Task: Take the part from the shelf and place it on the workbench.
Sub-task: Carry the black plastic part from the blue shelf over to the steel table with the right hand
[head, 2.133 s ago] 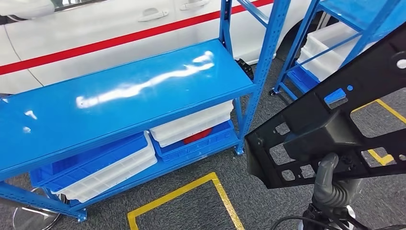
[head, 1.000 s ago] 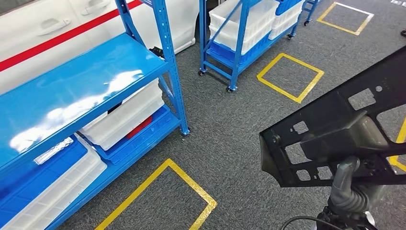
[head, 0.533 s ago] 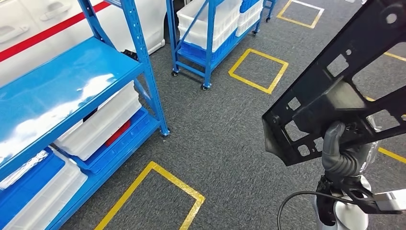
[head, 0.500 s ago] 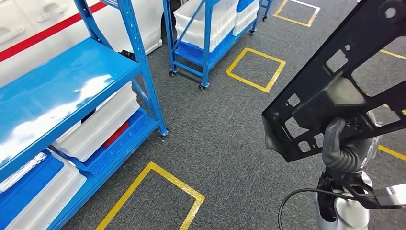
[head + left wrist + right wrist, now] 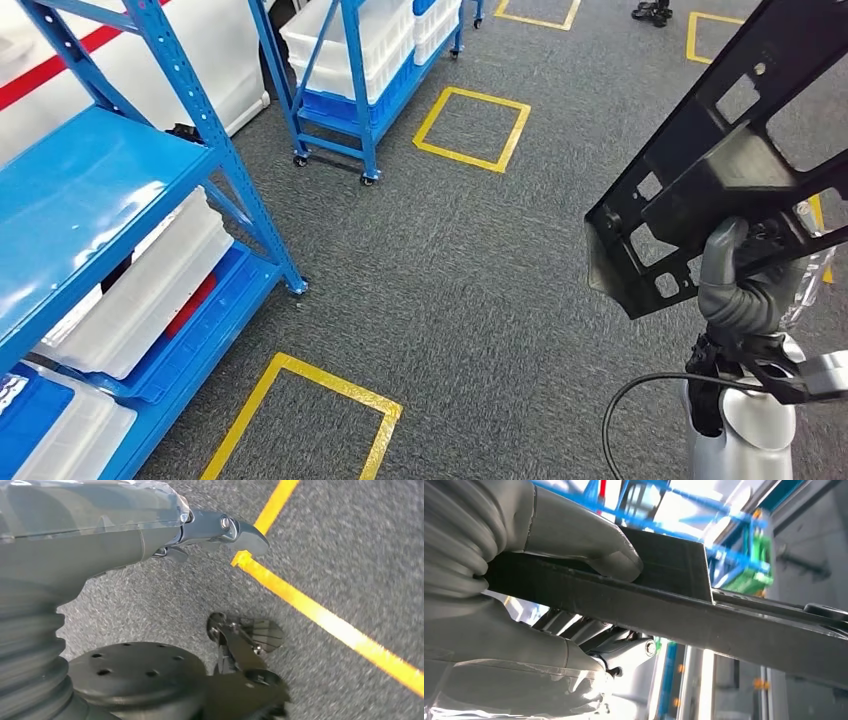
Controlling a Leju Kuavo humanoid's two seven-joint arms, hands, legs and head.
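Note:
The part (image 5: 720,170) is a flat black plastic panel with several cut-outs and a boxy bump. It is tilted up at the right of the head view, above the grey carpet. My right hand (image 5: 735,285) grips its lower edge from below. In the right wrist view the thumb (image 5: 589,545) presses on the panel's (image 5: 704,615) thin edge, with darker fingers under it. My left hand (image 5: 150,535) hangs over the carpet holding nothing, one dark finger stretched out. The blue shelf (image 5: 90,190) that held the part stands at the left.
White bins (image 5: 140,290) and blue bins sit on the shelf's lower level. A second blue rack on wheels (image 5: 350,110) with white bins stands behind. Yellow tape squares (image 5: 470,125) mark the carpet. A person's shoes (image 5: 655,10) show at the far edge.
The camera has swung right, so the blue shelf has slid to the left edge and more carpet shows. The part stays in my right hand, held higher and more upright.

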